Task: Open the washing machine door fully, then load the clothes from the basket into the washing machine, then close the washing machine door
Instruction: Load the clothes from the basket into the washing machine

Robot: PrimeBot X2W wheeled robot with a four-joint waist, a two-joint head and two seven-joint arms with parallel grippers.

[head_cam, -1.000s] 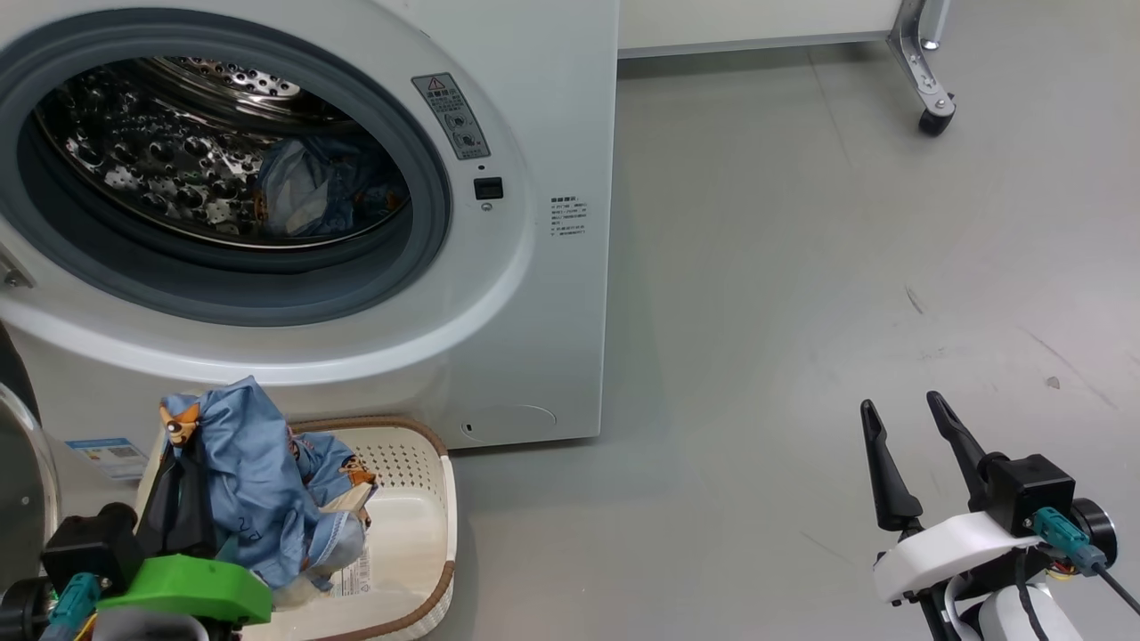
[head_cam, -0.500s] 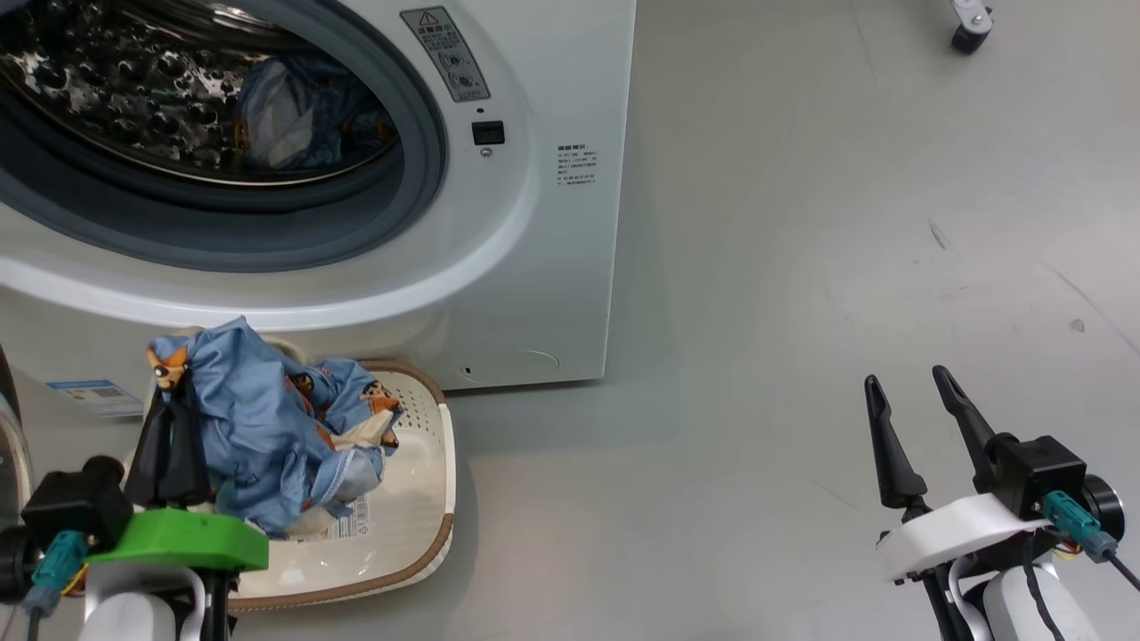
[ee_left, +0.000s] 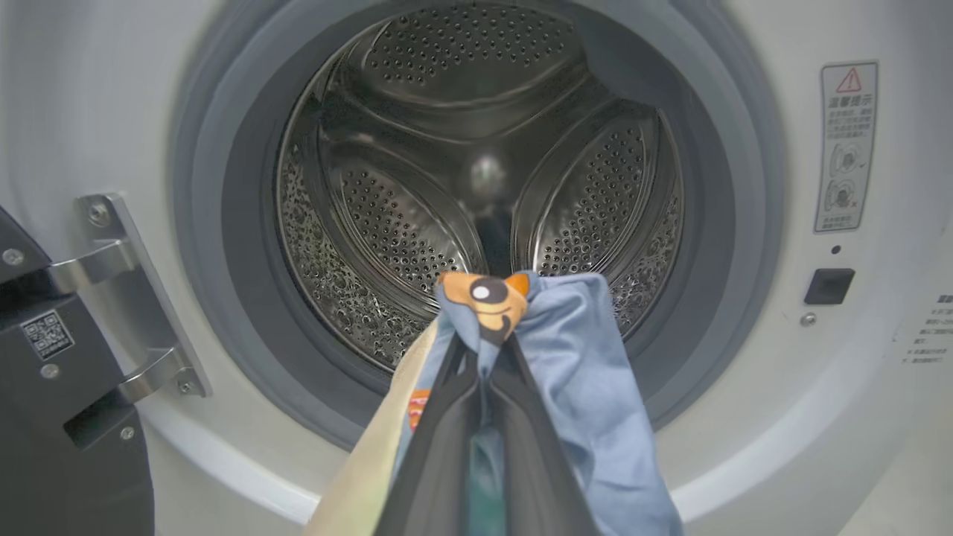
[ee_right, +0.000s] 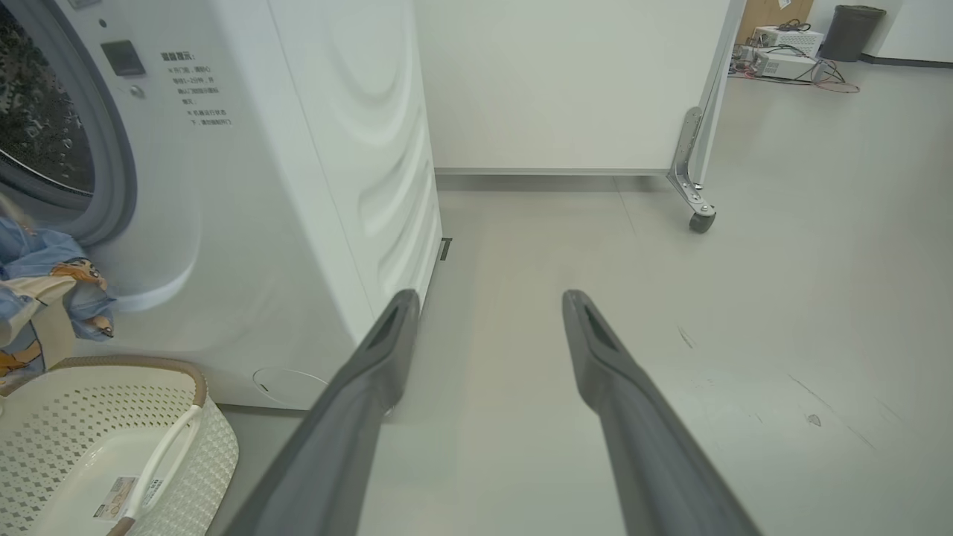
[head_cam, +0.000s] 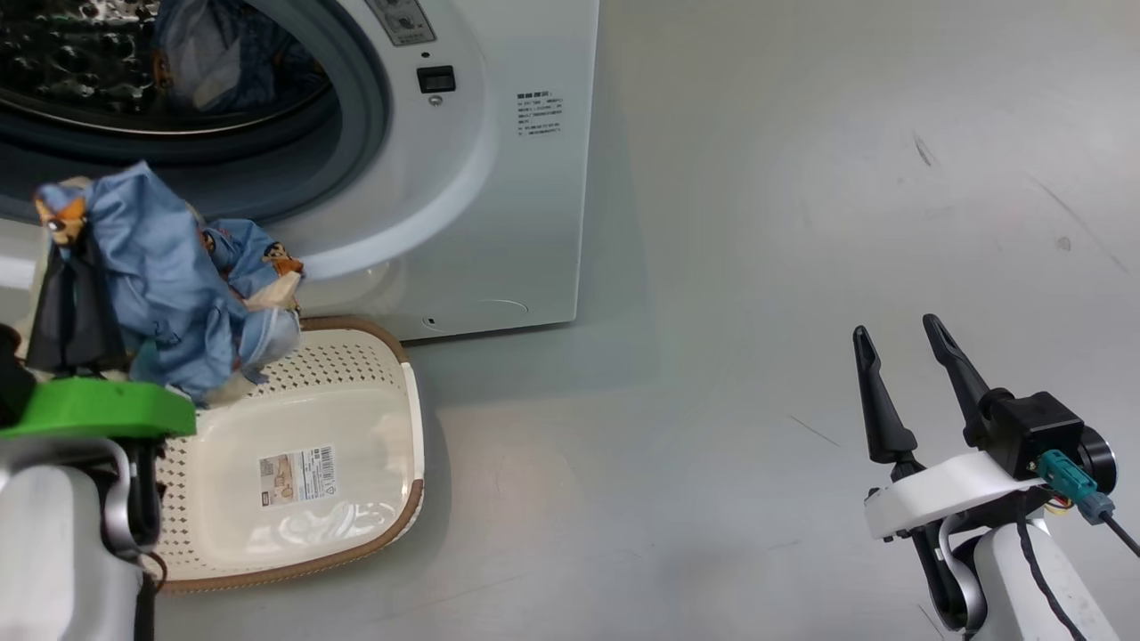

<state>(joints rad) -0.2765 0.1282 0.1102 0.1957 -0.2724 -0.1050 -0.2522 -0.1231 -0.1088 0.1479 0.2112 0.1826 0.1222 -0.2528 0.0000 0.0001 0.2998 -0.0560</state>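
My left gripper point(head_cam: 61, 245) is shut on a bunch of light blue clothes point(head_cam: 165, 280), which hangs above the left rim of the basket point(head_cam: 405, 392). The basket's floor lies bare around its barcode sticker. In the left wrist view the gripper point(ee_left: 484, 339) holds the clothes point(ee_left: 588, 372) in front of the washing machine's drum point(ee_left: 402, 223). The washing machine door point(ee_left: 52, 432) is swung open at the left on its hinge. Another blue piece point(head_cam: 205, 53) lies inside the drum. My right gripper point(head_cam: 895, 327) stands open over the floor at the right, holding nothing.
The washing machine point(ee_right: 335, 149) stands left of my right gripper point(ee_right: 489, 298), with grey floor point(head_cam: 802, 223) to its right. A white panel on a castor point(ee_right: 700, 221) stands at the back. Boxes and cables point(ee_right: 789, 41) lie far off.
The head camera has tilted, so the whole picture has shifted. My left gripper has carried the clothes toward the drum opening. The right gripper has moved a little.
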